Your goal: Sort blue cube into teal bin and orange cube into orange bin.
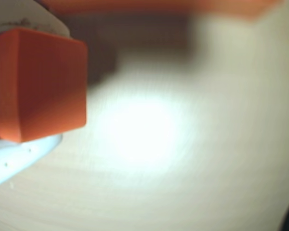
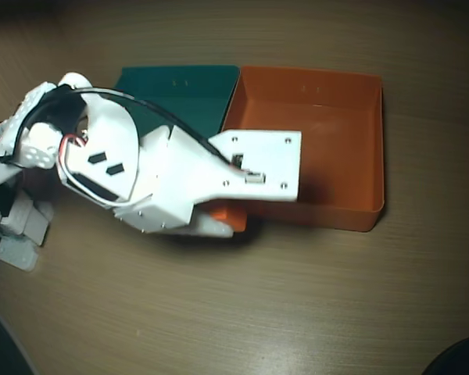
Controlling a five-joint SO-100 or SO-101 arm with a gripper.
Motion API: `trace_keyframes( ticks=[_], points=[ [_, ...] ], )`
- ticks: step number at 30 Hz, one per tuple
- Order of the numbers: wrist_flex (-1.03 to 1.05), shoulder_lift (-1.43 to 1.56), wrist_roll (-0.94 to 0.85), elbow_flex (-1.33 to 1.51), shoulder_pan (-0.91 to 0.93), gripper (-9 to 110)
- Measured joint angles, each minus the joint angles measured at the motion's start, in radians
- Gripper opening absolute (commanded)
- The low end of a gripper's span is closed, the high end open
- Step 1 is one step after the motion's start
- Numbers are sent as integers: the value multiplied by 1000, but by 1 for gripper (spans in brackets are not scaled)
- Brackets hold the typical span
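Observation:
My gripper [image 1: 33, 86] is shut on the orange cube [image 1: 38, 82], which fills the left of the wrist view between the white fingers [image 1: 19, 156], a little above the wooden table. In the overhead view the gripper [image 2: 219, 220] sits just outside the front left corner of the orange bin [image 2: 352, 117], and a bit of the orange cube [image 2: 230, 216] peeks out beneath it. The teal bin [image 2: 180, 90] lies to the left of the orange bin, touching it and partly covered by my arm. The blue cube is out of view.
The orange bin's wall [image 1: 149, 6] runs blurred along the top of the wrist view. Bare wooden table [image 2: 297, 297] spreads in front of both bins. The arm's base [image 2: 19, 180] stands at the left edge.

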Motion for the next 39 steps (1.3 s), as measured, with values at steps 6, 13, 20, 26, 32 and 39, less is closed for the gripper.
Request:
trace_keyframes(
  ticks=[6, 13, 20, 26, 32, 39],
  points=[
    [0, 2, 0, 0, -104, -6],
    [0, 2, 3, -14, -187, -6],
    [0, -100, 5, -250, -233, -6],
    [0, -333, 5, -451, -268, -6],
    [0, -535, 5, -634, -295, -6],
    [0, -658, 5, -778, -313, -3]
  ],
)
